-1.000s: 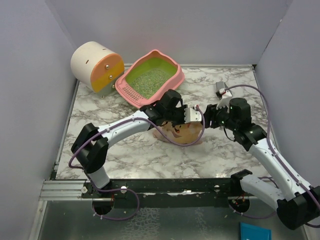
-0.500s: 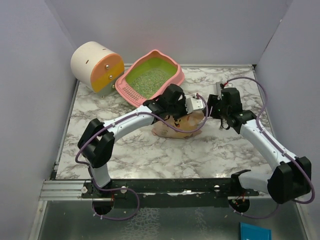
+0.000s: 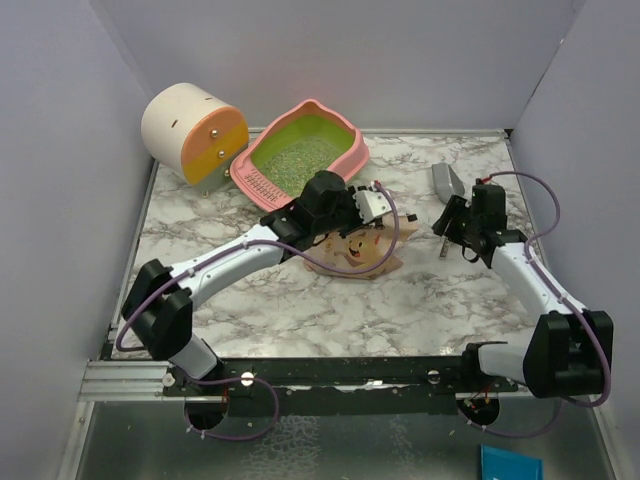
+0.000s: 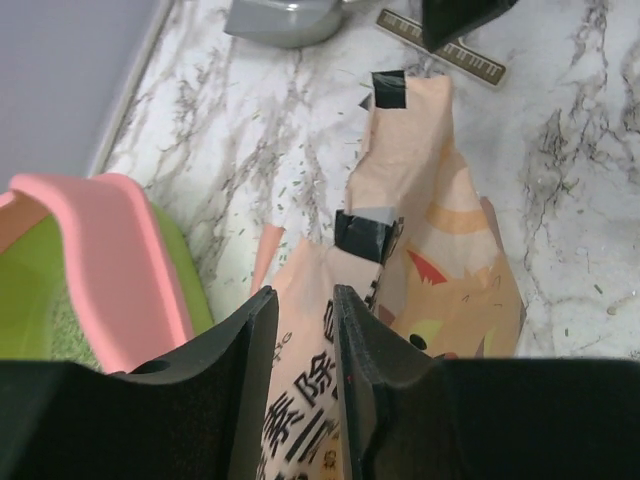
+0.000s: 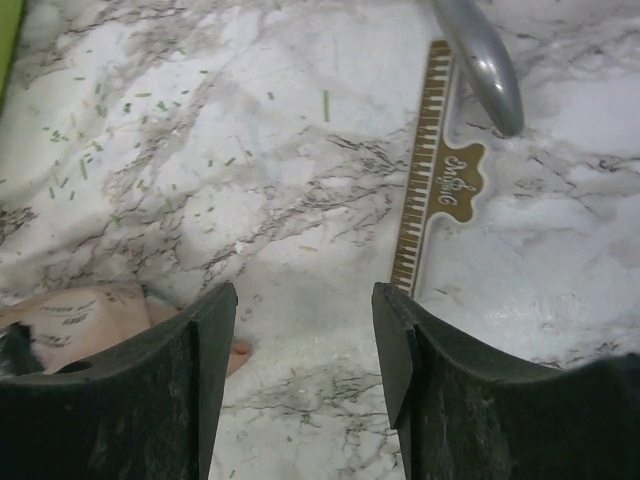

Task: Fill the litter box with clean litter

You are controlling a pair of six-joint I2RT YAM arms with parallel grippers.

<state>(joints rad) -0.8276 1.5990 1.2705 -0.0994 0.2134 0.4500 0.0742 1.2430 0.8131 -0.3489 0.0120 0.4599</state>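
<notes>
Left end effector (image 4: 305, 300) narrowly parted over flattened bag (image 4: 440, 230); right end effector (image 5: 303, 300) wide, empty; litter box (image 3: 262, 186) holds clean litter (image 3: 298, 157).

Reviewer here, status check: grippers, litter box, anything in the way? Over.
Left gripper slightly open astride the bag. Right gripper open, empty, near the scoop. Litter box holds litter. Bag down on the table beside it.

place: robot lab test cell | enclosure: plain lilac-grey walls (image 3: 420, 60) on three sides of a marble-pattern worktop (image 3: 300, 300) | rig: left arm (image 3: 230, 262) and right arm (image 3: 530, 280) fixed on a black metal rail (image 3: 340, 372) at the near edge
</notes>
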